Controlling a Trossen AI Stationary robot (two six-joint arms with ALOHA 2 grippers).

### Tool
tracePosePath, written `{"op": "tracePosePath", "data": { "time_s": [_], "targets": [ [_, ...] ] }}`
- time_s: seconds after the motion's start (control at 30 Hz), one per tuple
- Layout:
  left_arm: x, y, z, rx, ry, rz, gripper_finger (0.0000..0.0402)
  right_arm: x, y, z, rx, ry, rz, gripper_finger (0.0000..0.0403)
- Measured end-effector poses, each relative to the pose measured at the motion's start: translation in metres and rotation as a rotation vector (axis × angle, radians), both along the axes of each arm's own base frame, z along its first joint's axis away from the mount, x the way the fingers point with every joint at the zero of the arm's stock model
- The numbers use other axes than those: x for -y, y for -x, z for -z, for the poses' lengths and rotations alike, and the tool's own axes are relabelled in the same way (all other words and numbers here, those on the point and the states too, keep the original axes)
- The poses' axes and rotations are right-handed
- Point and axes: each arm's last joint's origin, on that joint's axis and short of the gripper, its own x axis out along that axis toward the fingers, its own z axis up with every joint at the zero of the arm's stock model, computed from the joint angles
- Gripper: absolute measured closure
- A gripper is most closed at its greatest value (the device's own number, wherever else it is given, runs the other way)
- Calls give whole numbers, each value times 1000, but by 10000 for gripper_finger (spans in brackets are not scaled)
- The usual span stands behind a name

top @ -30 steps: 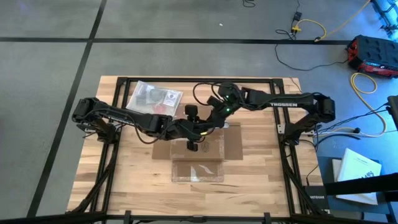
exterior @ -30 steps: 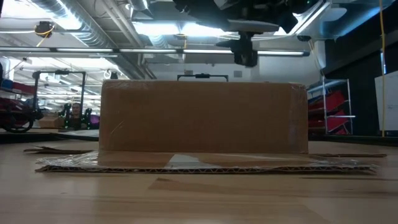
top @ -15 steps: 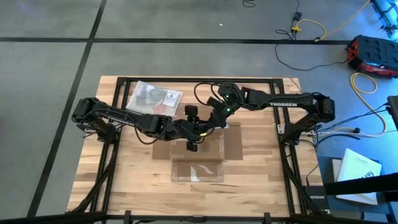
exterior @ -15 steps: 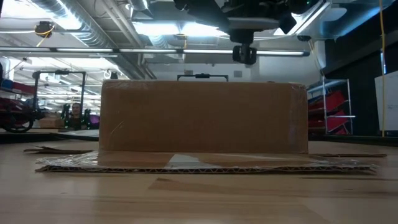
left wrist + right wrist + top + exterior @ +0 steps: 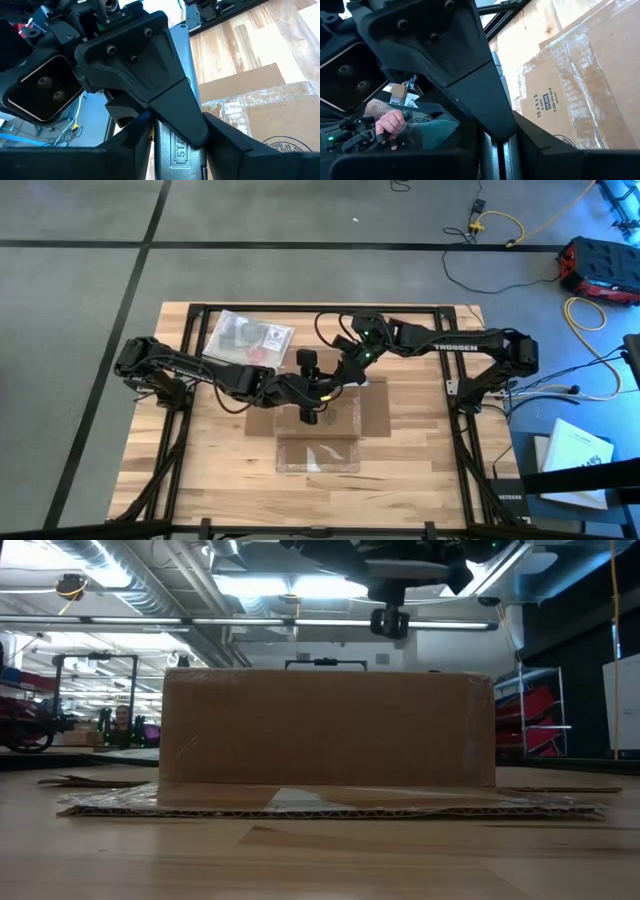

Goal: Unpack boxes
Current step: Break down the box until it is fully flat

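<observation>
While the box [image 5: 370, 416] sits at the middle of the table [image 5: 420, 470] with its near flap folded flat on the wood, you look to be partway through the unpacking at most. A clear plastic bag [image 5: 245, 335] lies near the far left corner, right beside the box's far flap, so one item may already be out. Both arms meet over the box and hide part of its top, which is taped shut, so what remains inside cannot be judged. Your left gripper [image 5: 300, 392] hangs above the box, clamped on a grey metal tool [image 5: 180, 150] with raised lettering. Your right gripper [image 5: 345, 370] is just beside it, above the box's far edge; it grips the same tool. Probably taped seams are left to open.
</observation>
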Motion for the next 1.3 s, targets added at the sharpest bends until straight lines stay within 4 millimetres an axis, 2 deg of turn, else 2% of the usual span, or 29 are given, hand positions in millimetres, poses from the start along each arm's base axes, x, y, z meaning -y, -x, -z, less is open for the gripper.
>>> {"op": "tracePosePath", "data": {
  "time_s": [0.23,0.37,0.67,0.83,0.97,1.3],
  "targets": [
    [-5,1,1,-2,-2,-19,236,1,-3,-10,27,10,5,345],
    [0,1,-4,7,-9,-13,218,2,-2,-14,21,26,8,345],
    [-3,5,-1,2,131,-96,166,1,-1,-13,18,57,13,345],
    [-8,9,4,-59,152,-141,163,3,-1,-14,18,91,64,345],
    [-10,8,3,-39,159,-142,163,4,0,-13,9,120,94,345],
    [-1,5,-4,13,132,-77,163,6,4,-3,-98,190,158,345]
  ]
}}
